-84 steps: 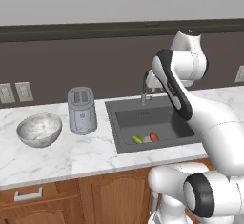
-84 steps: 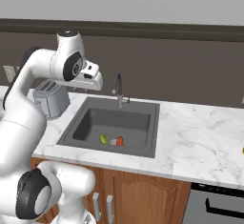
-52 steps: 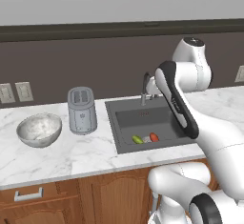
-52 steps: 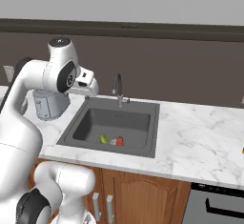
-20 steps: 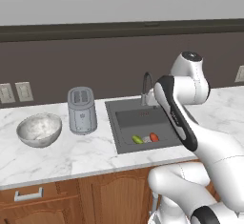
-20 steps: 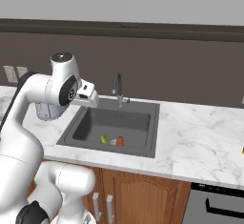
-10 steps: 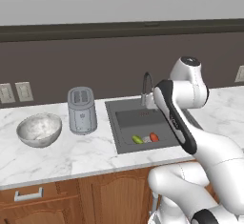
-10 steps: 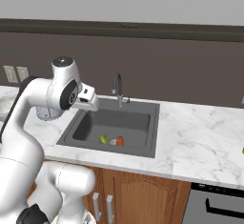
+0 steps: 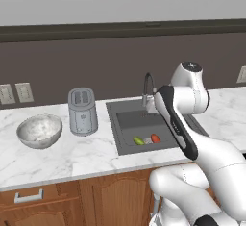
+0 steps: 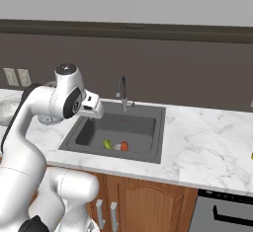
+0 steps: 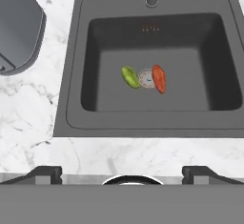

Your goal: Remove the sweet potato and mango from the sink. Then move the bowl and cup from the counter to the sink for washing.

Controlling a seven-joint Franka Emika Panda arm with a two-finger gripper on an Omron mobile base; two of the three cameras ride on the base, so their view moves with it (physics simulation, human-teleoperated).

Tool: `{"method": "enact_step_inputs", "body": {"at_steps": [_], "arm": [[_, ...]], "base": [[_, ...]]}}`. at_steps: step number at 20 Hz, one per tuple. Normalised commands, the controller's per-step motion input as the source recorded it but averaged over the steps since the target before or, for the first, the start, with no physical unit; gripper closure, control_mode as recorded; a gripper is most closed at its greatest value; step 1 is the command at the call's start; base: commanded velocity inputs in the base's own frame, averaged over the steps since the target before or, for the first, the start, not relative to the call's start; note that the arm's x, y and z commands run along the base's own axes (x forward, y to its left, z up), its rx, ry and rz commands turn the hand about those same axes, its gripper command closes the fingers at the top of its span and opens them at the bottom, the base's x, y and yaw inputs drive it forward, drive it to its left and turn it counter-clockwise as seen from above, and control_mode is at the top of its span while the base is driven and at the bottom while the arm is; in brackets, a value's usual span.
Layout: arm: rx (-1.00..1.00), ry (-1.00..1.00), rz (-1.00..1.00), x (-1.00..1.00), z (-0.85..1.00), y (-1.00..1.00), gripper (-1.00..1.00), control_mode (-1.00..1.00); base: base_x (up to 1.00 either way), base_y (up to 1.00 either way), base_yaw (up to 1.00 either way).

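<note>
Nothing of the task is done yet. The sweet potato (image 11: pixel 159 78) and the mango (image 11: pixel 129 76) lie on the floor of the sink (image 11: pixel 71 70), on either side of the drain, near each other but apart. The bowl (image 9: pixel 40 131) sits on the worktop (image 9: pixel 62 157) left of the toaster (image 9: pixel 82 111); a small yellow speck at the right edge of the right base view may be the cup (image 10: pixel 251 155). The pincer (image 11: pixel 121 172) hangs above the sink's near rim, spread wide and empty, with both pieces well below and ahead of it.
</note>
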Motion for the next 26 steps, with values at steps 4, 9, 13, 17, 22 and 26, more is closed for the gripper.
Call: {"method": "enact_step_inputs", "body": {"at_steps": [4,9,13,17,22,26], "arm": [[0.00,-0.02,0.00,0.00,-0.15,-0.01,-1.00,-1.00],[0.00,-0.06,0.00,0.00,-0.12,0.00,-1.00,-1.00],[0.00,-0.14,0.01,0.00,-0.12,0.00,-1.00,-1.00],[0.00,-0.05,0.03,0.00,-0.12,0.00,-1.00,-1.00],[-0.01,0.00,0.02,0.00,-0.09,0.00,-1.00,-1.00],[-0.05,0.02,0.01,0.02,-0.06,0.00,-1.00,-1.00]], "base": [[0.00,0.00,0.00],[0.00,0.00,0.00],[0.00,0.00,0.00],[0.00,0.00,0.00],[0.00,0.00,0.00],[0.00,0.00,0.00]]}}
